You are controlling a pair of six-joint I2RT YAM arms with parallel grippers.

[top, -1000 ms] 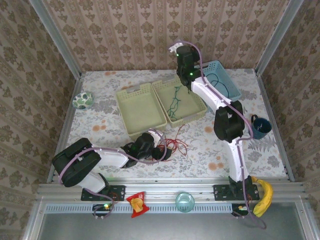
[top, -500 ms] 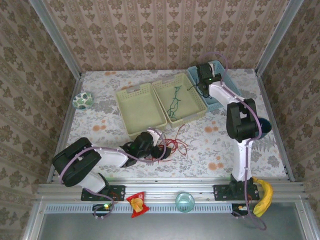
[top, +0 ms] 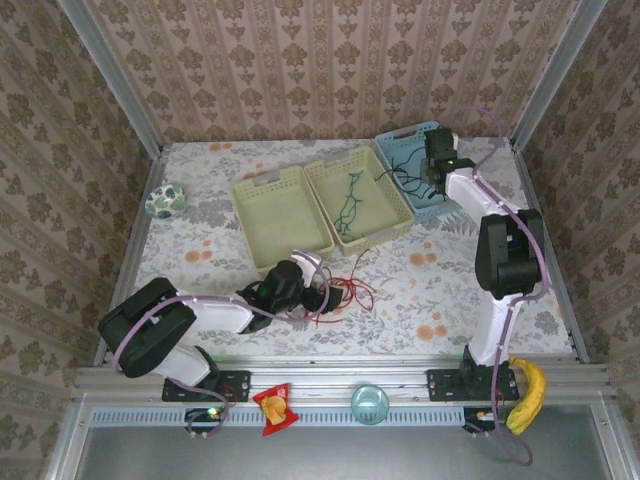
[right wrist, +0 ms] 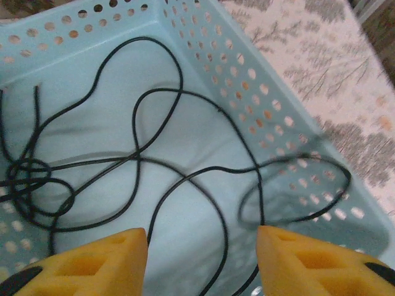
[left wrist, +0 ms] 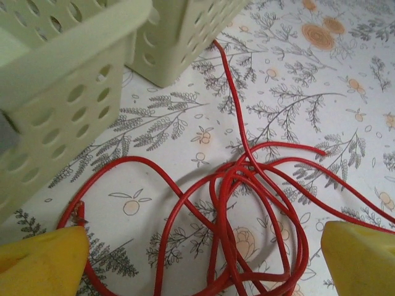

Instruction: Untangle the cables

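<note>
The left tool [left wrist: 200, 262] hangs with its yellow pads spread wide and empty, low over the red cable [left wrist: 247, 179]. That cable lies on the surface [top: 420, 290] in the lower middle of the overhead view, just below the left-hand cream basket [top: 262, 183]. The right tool [right wrist: 200, 259] is at the upper right of that view, over the blue basket [right wrist: 259, 80]. Its pads stand apart with nothing between them, and the black cable [right wrist: 154, 160] lies loose on the basket floor beneath. The green cable [top: 350, 200] lies in the right-hand cream basket [top: 340, 160]. With each colour in its own place, the separating looks mostly done, and the step in hand seems to be loosening the black one. To take up the red one well, I would close on a single strand at the outer edge of the bundle, not on the crossings in its middle. I would then lift slowly, so the loops fall open rather than cinch tight. The straight run toward the top of the wrist view, near the basket corner, looks like the cleaner grip. The red wire is thin and glossy, piled in several overlapping loops, with one end at the lower left beside a pad.
</note>
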